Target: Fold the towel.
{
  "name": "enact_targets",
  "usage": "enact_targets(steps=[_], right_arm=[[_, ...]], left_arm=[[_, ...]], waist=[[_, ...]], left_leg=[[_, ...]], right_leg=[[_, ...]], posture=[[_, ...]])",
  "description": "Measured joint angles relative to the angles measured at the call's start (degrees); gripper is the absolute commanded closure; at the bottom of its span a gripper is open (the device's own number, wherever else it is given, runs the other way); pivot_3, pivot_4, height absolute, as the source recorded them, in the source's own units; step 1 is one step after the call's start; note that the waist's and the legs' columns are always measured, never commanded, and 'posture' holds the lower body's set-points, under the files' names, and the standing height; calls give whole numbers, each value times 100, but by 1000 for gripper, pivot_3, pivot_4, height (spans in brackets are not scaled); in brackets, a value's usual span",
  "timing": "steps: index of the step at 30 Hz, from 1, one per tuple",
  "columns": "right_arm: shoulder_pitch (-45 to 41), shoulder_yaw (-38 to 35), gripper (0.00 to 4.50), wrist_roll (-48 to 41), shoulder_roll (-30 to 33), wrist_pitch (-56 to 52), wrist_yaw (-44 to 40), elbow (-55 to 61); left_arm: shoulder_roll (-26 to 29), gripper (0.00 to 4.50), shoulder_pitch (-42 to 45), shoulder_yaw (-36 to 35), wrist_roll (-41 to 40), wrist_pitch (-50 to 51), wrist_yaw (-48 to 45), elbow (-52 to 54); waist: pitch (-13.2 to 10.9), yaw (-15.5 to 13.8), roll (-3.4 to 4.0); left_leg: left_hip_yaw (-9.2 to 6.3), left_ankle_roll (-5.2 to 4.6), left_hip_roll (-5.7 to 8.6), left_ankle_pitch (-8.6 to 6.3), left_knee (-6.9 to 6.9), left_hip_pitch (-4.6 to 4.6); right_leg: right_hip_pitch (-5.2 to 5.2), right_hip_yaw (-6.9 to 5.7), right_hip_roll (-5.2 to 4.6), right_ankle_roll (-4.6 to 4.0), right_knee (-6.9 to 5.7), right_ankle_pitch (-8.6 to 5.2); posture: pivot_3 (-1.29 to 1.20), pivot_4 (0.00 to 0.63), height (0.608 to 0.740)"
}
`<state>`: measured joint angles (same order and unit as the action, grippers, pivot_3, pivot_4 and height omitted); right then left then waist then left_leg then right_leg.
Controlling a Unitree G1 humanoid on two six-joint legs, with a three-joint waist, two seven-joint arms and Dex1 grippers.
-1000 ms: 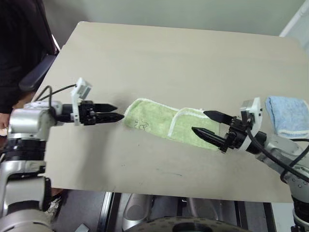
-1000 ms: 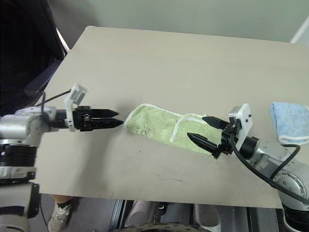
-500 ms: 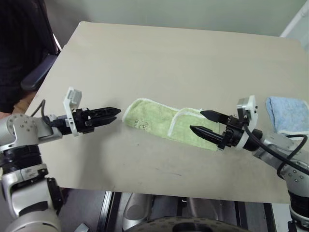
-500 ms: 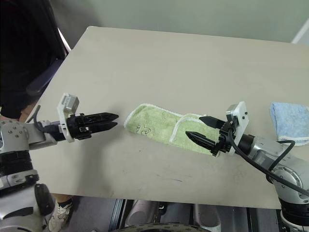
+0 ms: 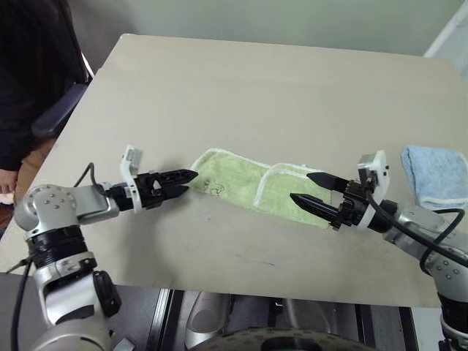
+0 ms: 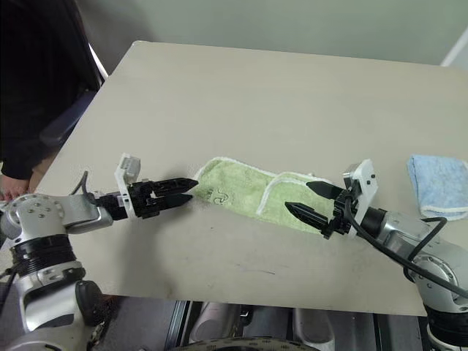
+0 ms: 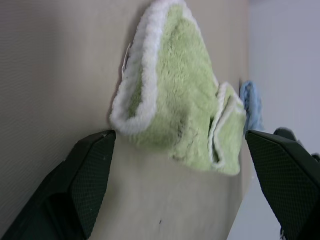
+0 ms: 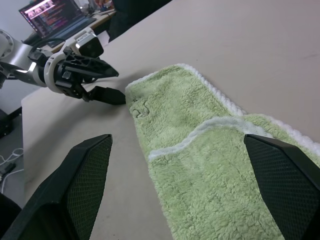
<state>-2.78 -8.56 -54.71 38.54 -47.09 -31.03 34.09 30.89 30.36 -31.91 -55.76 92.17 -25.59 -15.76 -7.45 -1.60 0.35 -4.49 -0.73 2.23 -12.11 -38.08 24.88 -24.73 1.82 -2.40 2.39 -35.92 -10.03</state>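
The light green towel (image 5: 245, 184) with white edging lies as a long folded strip in the middle of the table, its right end doubled over into a flap (image 8: 220, 125). My left gripper (image 5: 189, 181) is open and level, its tips right at the towel's left end (image 7: 150, 100), which sits between the two fingers (image 7: 87, 172). I cannot tell whether they touch it. At the towel's right end my right gripper (image 5: 300, 186) is open, one finger over the flap and one at the near edge, holding nothing.
A smaller light blue towel (image 5: 436, 172) lies folded at the table's right edge. A person in dark clothes (image 5: 29, 80) sits by the table's left side, near a laptop (image 8: 52, 15). The beige table (image 5: 256, 80) stretches bare behind the green towel.
My left arm has dropped and swung in to the right, the wrist rolling, bringing its open fingers up to the towel's left end. The right gripper has stayed put.
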Motion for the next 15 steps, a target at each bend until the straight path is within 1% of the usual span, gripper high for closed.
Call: enact_targets(steps=[3,6,7,9,13,15], right_arm=[[77,11,42,95,42,22,-26,92],[188,54,42,307,278,105,-189,196],[202,54,12,368,324,147,-240,223],[201,54,0,474,433,185,-328,230],[202,54,0,680,538,241,-429,222],[203,58,0,734,541,276,-466,220]], left_arm=[[-59,0,127,-42,-58,0,194,-128],[-62,0,226,-75,-48,0,268,-261],[-64,173,246,-91,-37,0,302,-311],[-77,563,259,-103,-20,0,354,-375],[-124,1930,224,-114,-29,1,394,-414],[-218,2701,198,-136,-44,1,455,-414]], waist=[[-1,0,-2],[-1,0,-3],[-1,2,-3],[-1,3,-3],[-1,7,-5],[-1,6,-5]], left_leg=[[0,0,1,0,0,0],[0,0,1,0,0,0],[1,0,1,0,0,-1],[2,0,1,0,0,-2],[2,1,1,0,0,-4],[2,1,1,1,0,-5]], right_leg=[[1,0,1,1,0,0],[1,0,1,2,0,0],[1,0,1,2,0,0],[1,0,1,5,0,-2],[2,1,2,18,0,-10],[4,0,3,42,0,-25]], posture=[[0,150,733],[0,150,733],[0,150,733],[0,150,733],[0,150,733],[0,150,733]])
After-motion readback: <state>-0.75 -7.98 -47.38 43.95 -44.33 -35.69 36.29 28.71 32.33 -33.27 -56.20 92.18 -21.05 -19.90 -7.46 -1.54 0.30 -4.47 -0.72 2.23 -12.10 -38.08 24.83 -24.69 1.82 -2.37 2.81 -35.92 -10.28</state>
